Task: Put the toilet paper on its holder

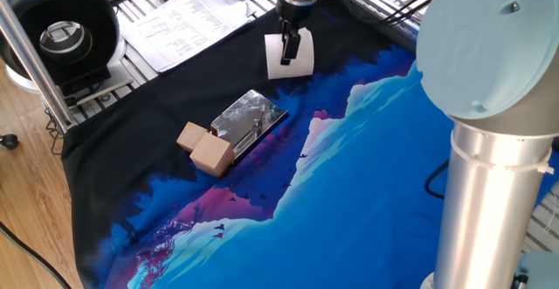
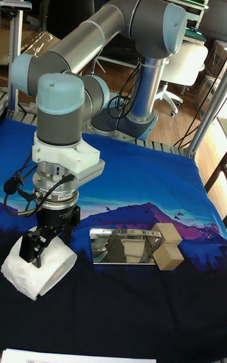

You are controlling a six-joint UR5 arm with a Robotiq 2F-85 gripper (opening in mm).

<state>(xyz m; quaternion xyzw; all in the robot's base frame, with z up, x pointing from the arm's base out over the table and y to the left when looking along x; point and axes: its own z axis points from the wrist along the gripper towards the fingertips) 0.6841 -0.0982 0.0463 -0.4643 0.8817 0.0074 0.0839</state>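
Note:
The toilet paper (image 1: pixel 297 60) (image 2: pixel 45 273), a soft white roll, lies on the dark far part of the cloth. My gripper (image 1: pixel 287 50) (image 2: pixel 36 248) comes down onto it from above, and its black fingers pinch the roll's upper wall, which looks squashed. The roll still touches the cloth. The holder (image 1: pixel 251 116) (image 2: pixel 123 246) is a shiny silver plate lying flat near the roll, with two tan wooden cubes (image 1: pixel 206 147) (image 2: pixel 166 248) at the end away from it. Nothing is on the holder.
A black round spool (image 1: pixel 59 29) stands at the far left on the metal frame. Printed paper sheets (image 1: pixel 188 18) lie behind the cloth. The arm's big grey column (image 1: pixel 489 132) fills the right side. The cloth's left edge drops off toward the wooden floor.

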